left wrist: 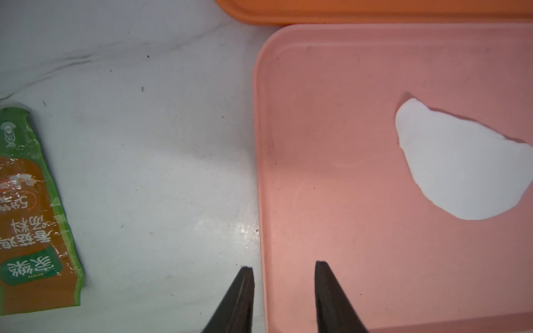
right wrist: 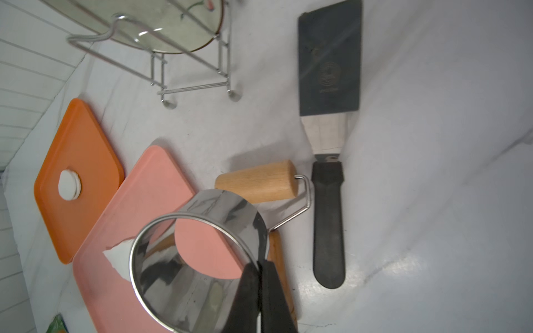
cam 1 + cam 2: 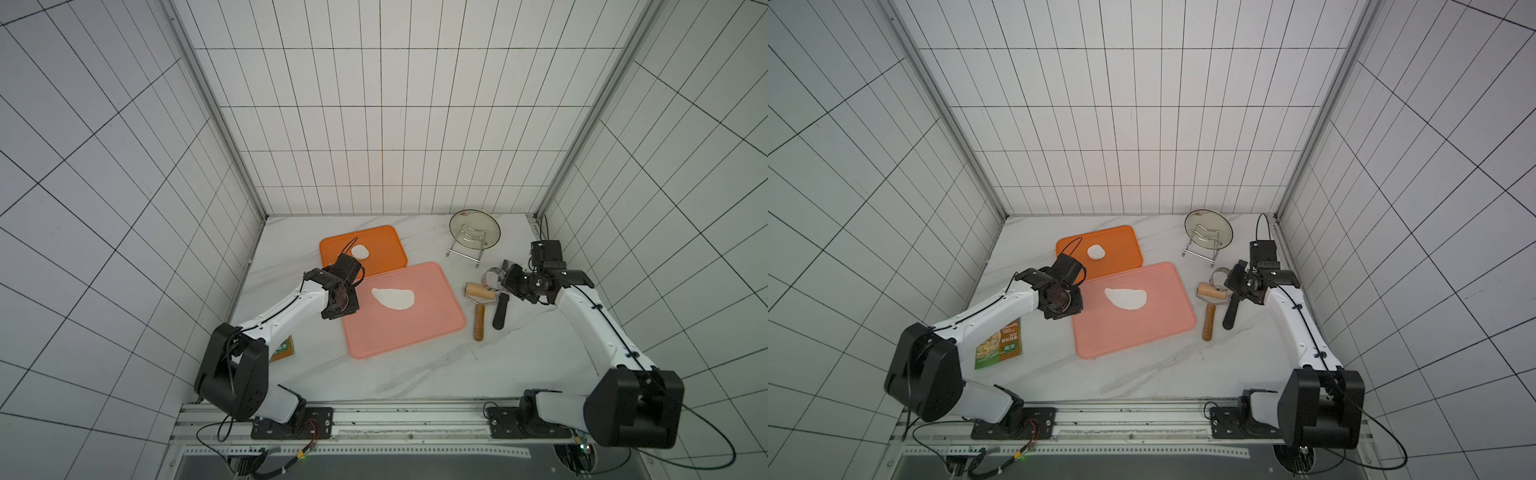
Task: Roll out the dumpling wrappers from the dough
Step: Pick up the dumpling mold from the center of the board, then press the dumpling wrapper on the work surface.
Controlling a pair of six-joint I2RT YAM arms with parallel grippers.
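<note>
— What does the right gripper (image 2: pixel 261 266) have?
— Its fingers are pinched tight on the wall of a steel ring (image 2: pixel 219 213). The ring is held tilted just beside the wooden roller (image 3: pixel 481 291), on the right of the table (image 3: pixel 415 382). A black spatula (image 3: pixel 500 311) lies right of the roller. Farther back, a glass plate (image 3: pixel 488 224) stands in a wire rack (image 3: pixel 463 252).
— And the left gripper (image 1: pixel 284 266)?
— Partly open and holding nothing, over the left edge of the pink board (image 3: pixel 415 336).
— Where is the dough (image 3: pixel 393 298)?
— It lies flat on the pink board toward the far side, an uneven white sheet well apart from both grippers. The dumpling wrappers (image 3: pixel 360 251) lie on the orange board (image 3: pixel 386 241) behind it. A food packet (image 3: pixel 998 345) lies at the near left.
</note>
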